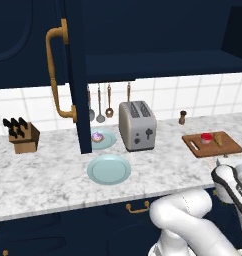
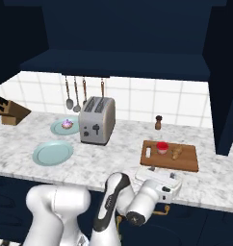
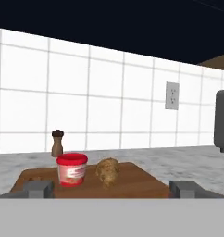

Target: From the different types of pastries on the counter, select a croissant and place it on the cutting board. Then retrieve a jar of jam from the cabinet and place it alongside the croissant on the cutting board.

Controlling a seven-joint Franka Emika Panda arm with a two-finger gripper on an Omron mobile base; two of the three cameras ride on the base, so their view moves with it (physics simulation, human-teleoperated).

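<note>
**Inspector:** Resting on the cutting board (image 2: pixel 184 161), the croissant (image 2: pixel 176 153) lies at 3 o'clock of the jar of jam (image 2: pixel 162 147), just beside it and apart. Both stand free.

**Clerk:** And the claw?

**Inspector:** The gripper (image 3: pixel 110 189) hangs at the board's near edge, jaws wide, holding nothing. From the base its fingertips are visible past the white hand.

**Clerk:** Anything hard to make out?

**Inspector:** The cupcake (image 1: pixel 97 136) on its plate (image 1: pixel 107 141) is partly hidden by the open cabinet (image 1: pixel 75 75) door. The board's handle hole is small.

**Clerk:** Surroundings?

**Inspector:** Marbled counter (image 1: pixel 53 170), white tiled wall. Pepper grinder (image 2: pixel 158 122) at 11 o'clock of the board, toaster (image 2: pixel 97 120) at 9 o'clock, an empty plate (image 2: pixel 53 152) beyond, knife block (image 1: pixel 22 135) farthest.
</note>
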